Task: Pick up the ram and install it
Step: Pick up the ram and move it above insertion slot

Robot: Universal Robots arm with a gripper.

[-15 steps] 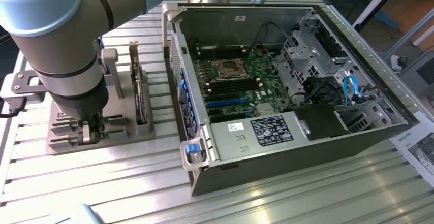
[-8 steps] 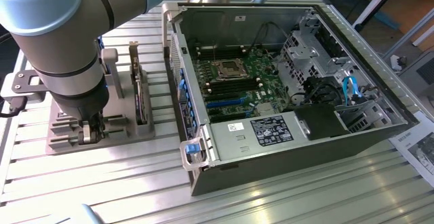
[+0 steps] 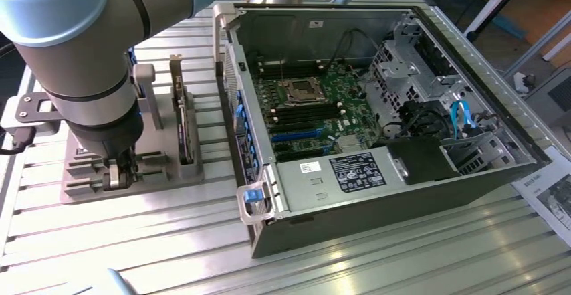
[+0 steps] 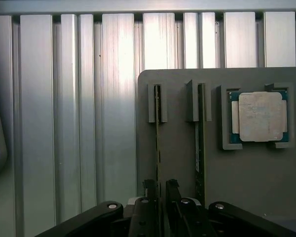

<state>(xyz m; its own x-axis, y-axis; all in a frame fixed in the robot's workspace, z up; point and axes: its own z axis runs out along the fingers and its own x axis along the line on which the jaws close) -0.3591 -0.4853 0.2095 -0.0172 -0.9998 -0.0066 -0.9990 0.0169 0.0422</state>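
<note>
Between jaws of spread end effector: ram, upright in holder slot.

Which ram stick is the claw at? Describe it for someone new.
Find the grey holder at the exterior view's left of the PC case. Two thin sticks stand on edge in it; the ram is the one farther from the silver processor chip, straddled by the claw.
</note>
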